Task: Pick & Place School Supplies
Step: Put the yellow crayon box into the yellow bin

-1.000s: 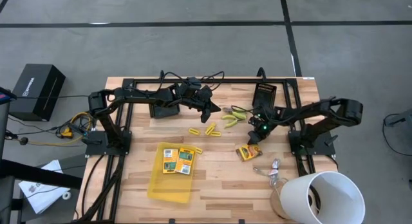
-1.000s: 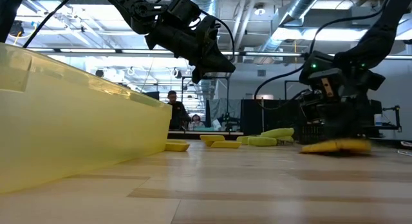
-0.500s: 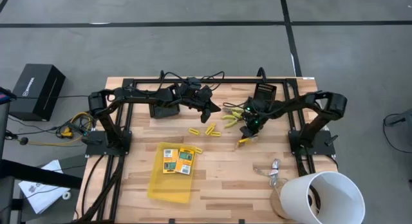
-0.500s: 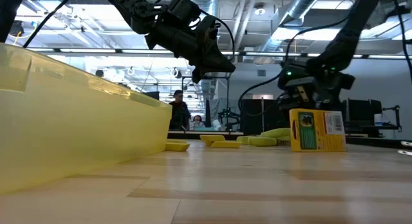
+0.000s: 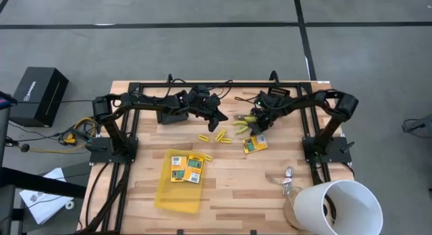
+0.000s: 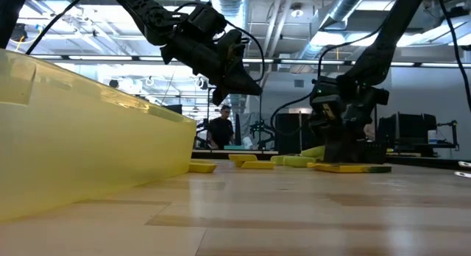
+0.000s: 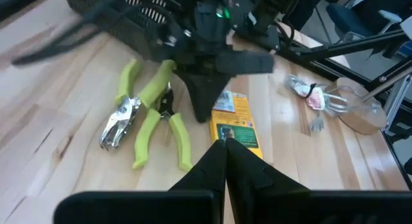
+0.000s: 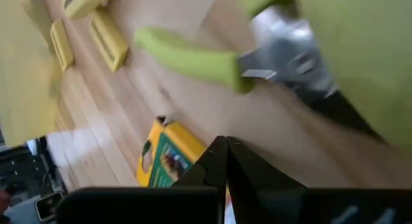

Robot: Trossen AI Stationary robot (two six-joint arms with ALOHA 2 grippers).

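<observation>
We are sliding a box across the table. The small flat green-yellow-orange printed box (image 5: 254, 145) lies released on the wooden surface (image 5: 229, 188); our right hand (image 5: 254, 124), clenched, is pushing it along.

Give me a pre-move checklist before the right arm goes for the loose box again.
1. Loose box lies flat on the table, outside the tray: ok for a pick.
2. Right gripper holds nothing, fingers shut: not ok, open it first.
3. Right gripper sits beside the yellow-green tools, at the box's edge: ok.
4. Left gripper hangs above the table near the tools, fingers shut: crowding risk, cannot tell.
5. Tray holds two boxes with room left: ok.
</observation>
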